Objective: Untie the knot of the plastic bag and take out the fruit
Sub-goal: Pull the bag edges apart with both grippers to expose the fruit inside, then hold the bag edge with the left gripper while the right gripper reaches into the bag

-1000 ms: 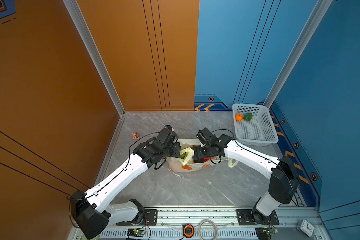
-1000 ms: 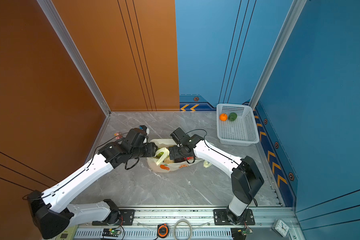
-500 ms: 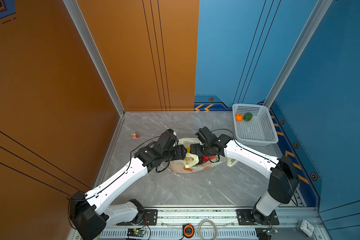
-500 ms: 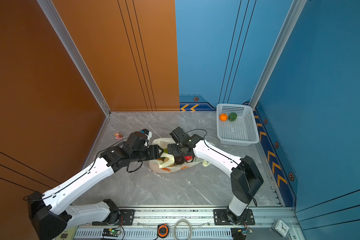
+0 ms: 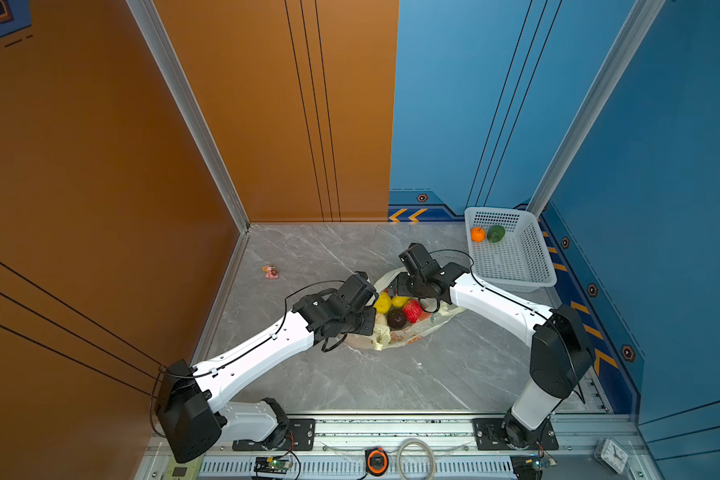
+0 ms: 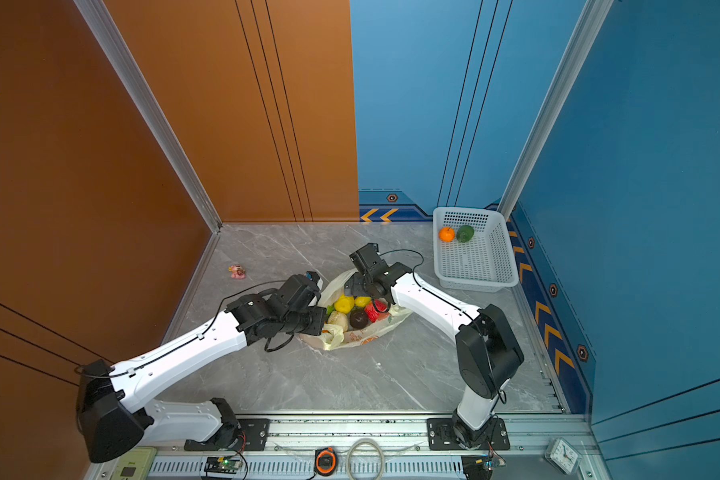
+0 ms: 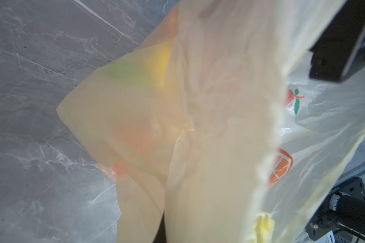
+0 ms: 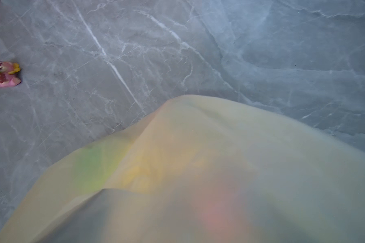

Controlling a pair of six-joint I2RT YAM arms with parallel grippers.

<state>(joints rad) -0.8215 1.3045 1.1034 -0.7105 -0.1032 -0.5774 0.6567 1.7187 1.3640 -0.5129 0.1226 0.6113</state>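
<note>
The left gripper [image 5: 366, 326] is pressed shut at the near-left edge of the thin, see-through pale yellow plastic bag [image 5: 408, 336] printed with orange fruit pictures. In the left wrist view its fingers are hidden under soft, crinkled plastic, so what is pinched cannot be told. The right gripper [image 5: 396, 286] is spread wide at the bag's far rim (its fingers are covered too), and no hold can be made out.

The bag's mouth is seen lying open between the two grippers. The small shiny toy fruit [image 5: 396, 309] is piled inside: yellow, red, dark brown and cream pieces. The bag is laid on the smooth grey marbled table [image 5: 350, 374].

Both white arms are stretched low towards the bag, with the black wrists tipped down over it.

A white plastic basket with holes [image 5: 512, 266] is set well apart from the bag, behind and to its right. A round orange fruit [image 5: 477, 234] and a green fruit [image 5: 496, 233] are kept in it.
</note>
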